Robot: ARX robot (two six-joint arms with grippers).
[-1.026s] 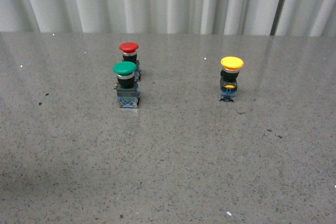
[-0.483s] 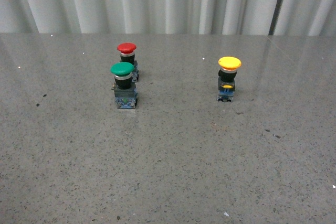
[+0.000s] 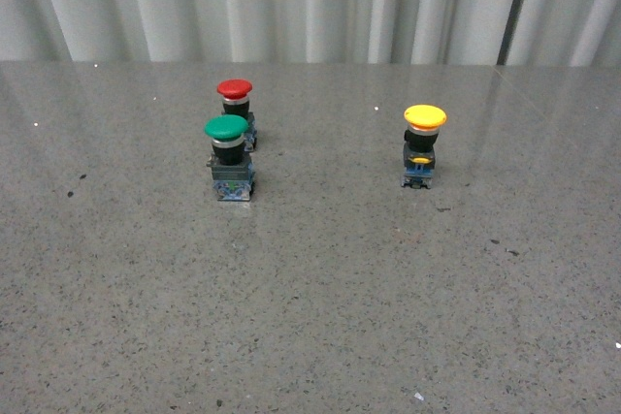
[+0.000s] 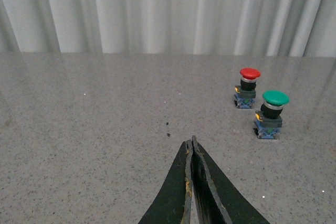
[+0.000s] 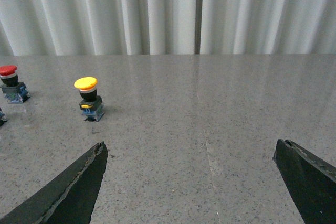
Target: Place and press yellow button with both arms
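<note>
Yellow button (image 3: 424,146) unmoved since half-second ago, upper right of front view, untouched; left gripper (image 4: 191,142) pinched closed, empty; right gripper (image 5: 190,144) spread wide; approach judged not begun.

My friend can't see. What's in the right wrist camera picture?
A yellow button stands upright on a speckled grey table, with a red button standing apart from it. The right hand is wide open close to the camera, its two black fingers holding nothing. Pale pleated curtains hang behind the table.
</note>
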